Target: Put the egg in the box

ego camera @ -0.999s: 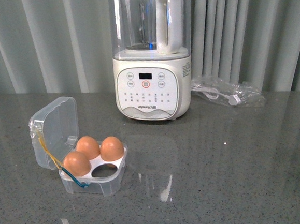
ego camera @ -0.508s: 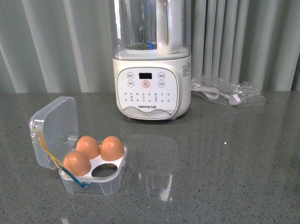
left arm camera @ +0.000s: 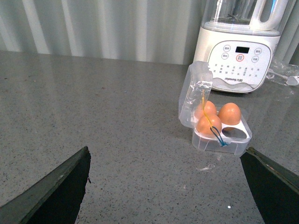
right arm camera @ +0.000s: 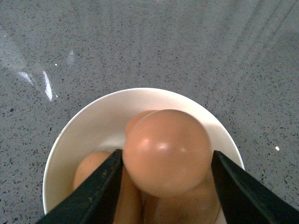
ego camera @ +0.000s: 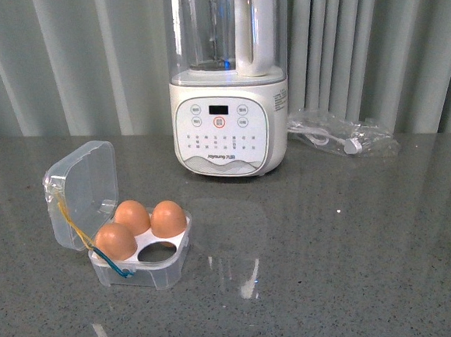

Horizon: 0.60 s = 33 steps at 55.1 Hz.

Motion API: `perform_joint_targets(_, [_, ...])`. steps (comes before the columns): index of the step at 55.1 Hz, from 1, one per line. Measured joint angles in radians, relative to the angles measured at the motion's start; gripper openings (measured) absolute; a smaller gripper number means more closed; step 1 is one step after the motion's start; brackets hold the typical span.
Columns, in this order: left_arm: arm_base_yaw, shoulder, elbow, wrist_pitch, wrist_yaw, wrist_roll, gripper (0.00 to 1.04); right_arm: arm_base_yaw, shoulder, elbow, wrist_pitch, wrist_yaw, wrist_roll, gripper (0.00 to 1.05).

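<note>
A grey speckled countertop [ego camera: 356, 236] is backed by pleated curtains [ego camera: 61, 64]. A blender [ego camera: 230, 129] is noted upper centre, the open box [ego camera: 160, 277] lower left. The left gripper [left arm camera: 167, 156] is spread, empty. The egg [right arm camera: 166, 144] is clamped by the right gripper [right arm camera: 166, 156] above a white bowl [right arm camera: 107, 112].

This looks like a kitchen, or a room made up like one. A tall cream blender [ego camera: 230, 129] with buttons stands near the far edge of a grey speckled stone counter [ego camera: 356, 244]. Brown eggs [ego camera: 168, 219] sit in a small clear box [ego camera: 144, 276], and more lie in a white bowl [right arm camera: 88, 123]. Pale grey curtains [ego camera: 69, 64] hang behind.
</note>
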Motion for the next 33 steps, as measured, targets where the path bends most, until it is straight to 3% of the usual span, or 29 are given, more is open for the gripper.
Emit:
perform_joint_targets(7, [0.0,0.0,0.0,0.0,0.0,0.0,0.98,-0.002,0.0,-0.001,0.0,-0.006,0.001,0.42])
perform_joint_targets(22, [0.0,0.0,0.0,0.0,0.0,0.0,0.98,0.008,-0.101,-0.008,-0.064,-0.018,0.008,0.41])
perform_joint_targets(33, [0.0,0.0,0.0,0.0,0.0,0.0,0.98,0.072,-0.21,0.012,-0.135,0.006,0.034,0.41])
